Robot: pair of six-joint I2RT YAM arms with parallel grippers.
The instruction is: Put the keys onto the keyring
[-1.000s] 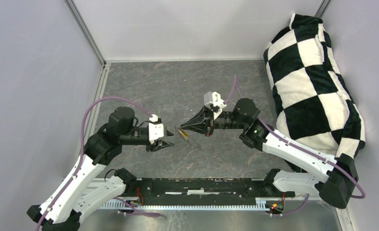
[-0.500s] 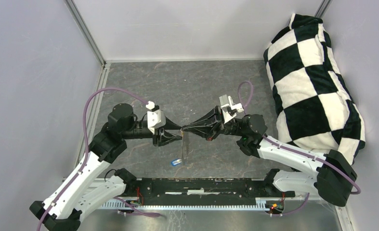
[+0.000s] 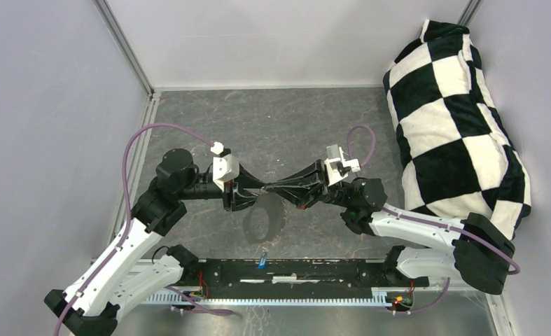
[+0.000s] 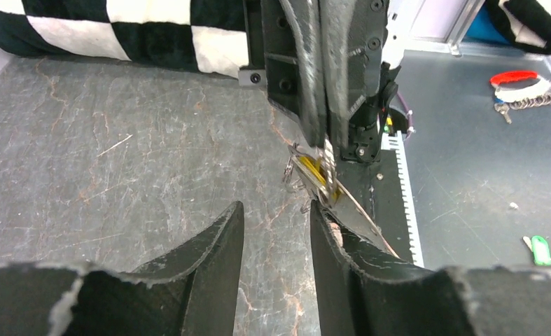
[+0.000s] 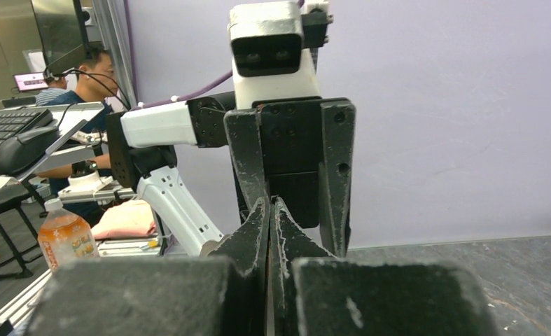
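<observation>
My right gripper (image 3: 267, 187) points left and is shut on the keyring, whose grey band (image 4: 360, 218) runs out from its fingertips (image 4: 325, 150). The brass-gold key (image 4: 313, 170) sits on the band right at those tips. In the top view the keyring (image 3: 246, 222) hangs below the tips as a dark oval loop. The blue key (image 3: 262, 260) dangles at its lowest point, over the front rail. My left gripper (image 4: 276, 210) faces the right one tip to tip, open, with only floor showing between its fingers. The band lies along the outside of its right finger (image 4: 342, 245).
A black-and-white checkered cushion (image 3: 454, 112) fills the right side against the wall. The black base rail (image 3: 314, 269) runs along the near edge below the hanging loop. Grey walls close the left and back sides.
The two grippers have come together tip to tip. The keyring has swung from edge-on to a broad loop, and the blue key has dropped toward the front rail.
</observation>
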